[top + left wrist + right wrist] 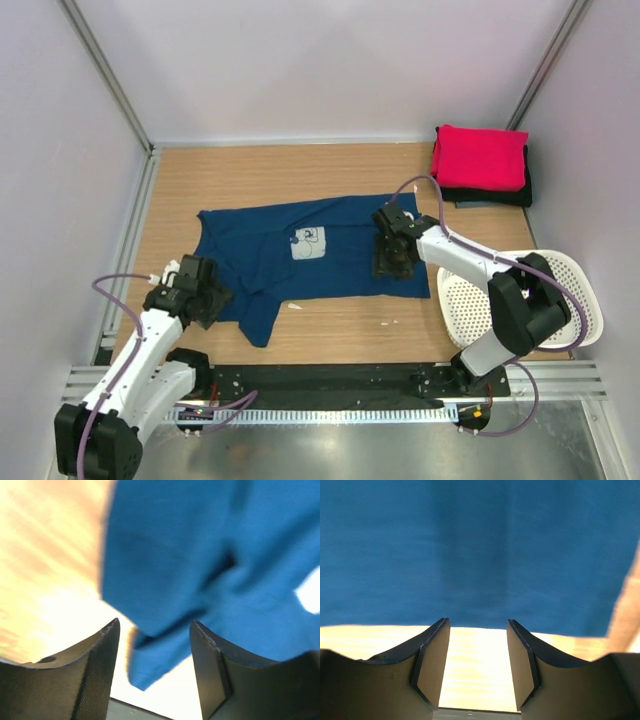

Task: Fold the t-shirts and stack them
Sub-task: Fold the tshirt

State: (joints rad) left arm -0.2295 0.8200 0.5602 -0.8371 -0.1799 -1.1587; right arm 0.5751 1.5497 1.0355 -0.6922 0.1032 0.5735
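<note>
Navy tee [330, 255] is lying spread across the middle of the wooden table [300, 170], print up, while the pink tee [480, 155] is sitting folded on the black tee [490, 197] in the far right corner, beyond the basket [575, 275]. The left gripper [218, 296] is hanging at the navy tee's near left sleeve with its fingers apart, gripping nothing. The right gripper [392, 268] is standing open at the right hem, bare wood showing between its fingers.

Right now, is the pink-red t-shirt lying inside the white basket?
No, the pink-red t-shirt lies folded on the black t-shirt in the far right corner, apart from the white basket.
</note>
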